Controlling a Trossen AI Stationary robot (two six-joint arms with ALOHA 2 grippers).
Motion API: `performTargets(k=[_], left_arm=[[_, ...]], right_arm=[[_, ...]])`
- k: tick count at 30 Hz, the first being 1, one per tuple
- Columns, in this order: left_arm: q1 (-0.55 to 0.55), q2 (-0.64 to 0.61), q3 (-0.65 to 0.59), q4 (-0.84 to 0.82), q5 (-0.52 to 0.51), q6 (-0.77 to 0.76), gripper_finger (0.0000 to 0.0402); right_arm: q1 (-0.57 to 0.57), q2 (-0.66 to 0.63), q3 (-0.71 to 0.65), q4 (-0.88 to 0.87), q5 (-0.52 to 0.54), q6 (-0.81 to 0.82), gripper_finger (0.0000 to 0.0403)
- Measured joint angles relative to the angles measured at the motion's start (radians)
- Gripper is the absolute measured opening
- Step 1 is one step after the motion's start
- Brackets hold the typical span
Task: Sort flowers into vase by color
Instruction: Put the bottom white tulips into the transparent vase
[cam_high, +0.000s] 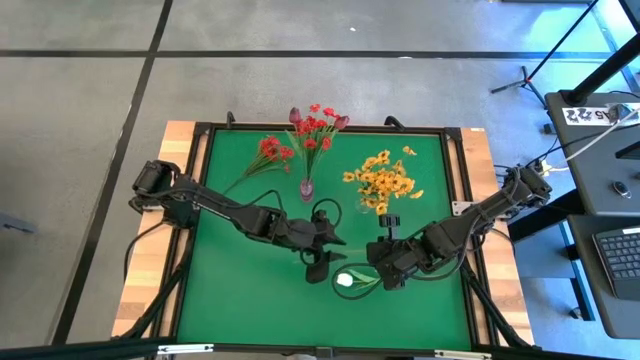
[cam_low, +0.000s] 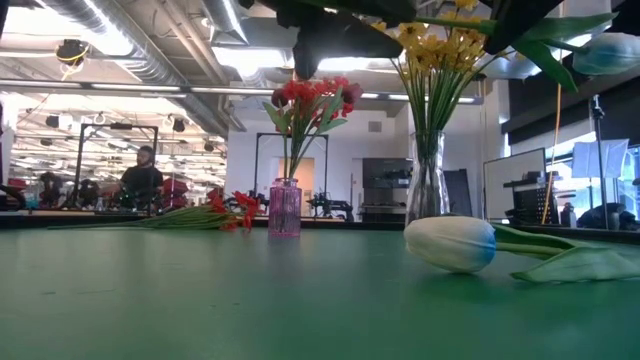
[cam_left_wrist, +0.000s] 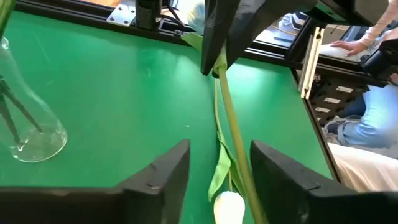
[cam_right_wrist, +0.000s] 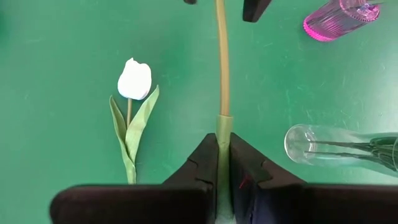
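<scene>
My right pincer (cam_right_wrist: 224, 144) is clamped on a green stem (cam_right_wrist: 222, 56) that runs straight out ahead of its fingertips, over the green worktop (cam_high: 240, 290). My left pincer (cam_left_wrist: 219, 163) stands partly open, fingers astride that same stem without touching it. A white tulip (cam_right_wrist: 135, 79) lies on the worktop just beside my right pincer. The pink vase (cam_right_wrist: 339, 20) and clear vase (cam_right_wrist: 317, 144) stand on its other side.
</scene>
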Motion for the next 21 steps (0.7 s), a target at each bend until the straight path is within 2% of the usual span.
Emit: performTargets(k=[10, 17, 21], left_arm=[[-0.001, 0.000, 0.000, 0.000, 0.000, 0.000, 0.0015], [-0.001, 0.000, 0.000, -0.005, 0.000, 0.000, 0.0004], [-0.001, 0.000, 0.000, -0.018, 0.000, 0.000, 0.0002]], right_arm=[[0.000, 0.000, 0.000, -0.003, 0.004, 0.000, 0.0021], [0.000, 0.000, 0.000, 0.000, 0.014, 0.000, 0.0022], [0.000, 0.000, 0.000, 0.005, -0.017, -0.016, 0.0050]])
